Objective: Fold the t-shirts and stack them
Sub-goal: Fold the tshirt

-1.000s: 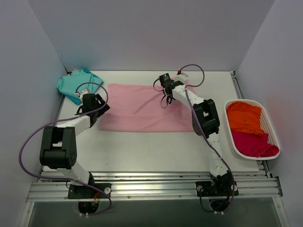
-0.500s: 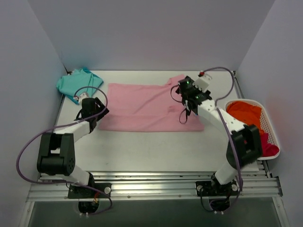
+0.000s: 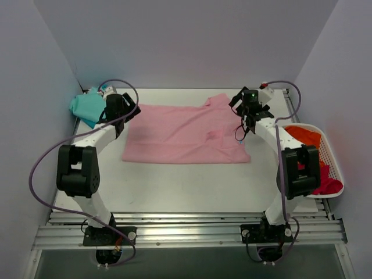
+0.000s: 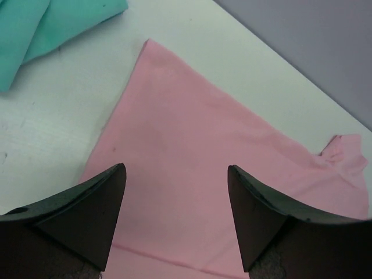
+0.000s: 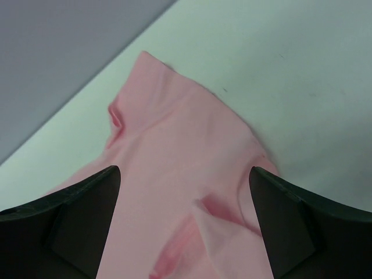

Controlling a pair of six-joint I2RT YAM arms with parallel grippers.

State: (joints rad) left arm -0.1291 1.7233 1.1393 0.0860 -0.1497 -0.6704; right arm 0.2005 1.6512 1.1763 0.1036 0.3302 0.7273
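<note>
White bench (image 3: 174,186) carries the cloth things. The pink t-shirt (image 3: 180,133), the largest one, lies spread flat in the middle, a little toward 12 o'clock, with a sleeve sticking out at its 1 o'clock corner. At 3 o'clock a white basket (image 3: 337,174) holds the orange t-shirt (image 3: 305,139) and the magenta t-shirt (image 3: 325,185), both crumpled. The teal t-shirt (image 3: 86,107) lies bunched at 10 o'clock, just beside the pink one. The left hand (image 4: 175,168) hovers over the pink shirt's 10 o'clock corner, fingers apart, holding nothing. The right hand (image 5: 184,170) hovers over the sleeve corner, fingers also apart and empty; below it is a small fold, or perhaps a mark.
</note>
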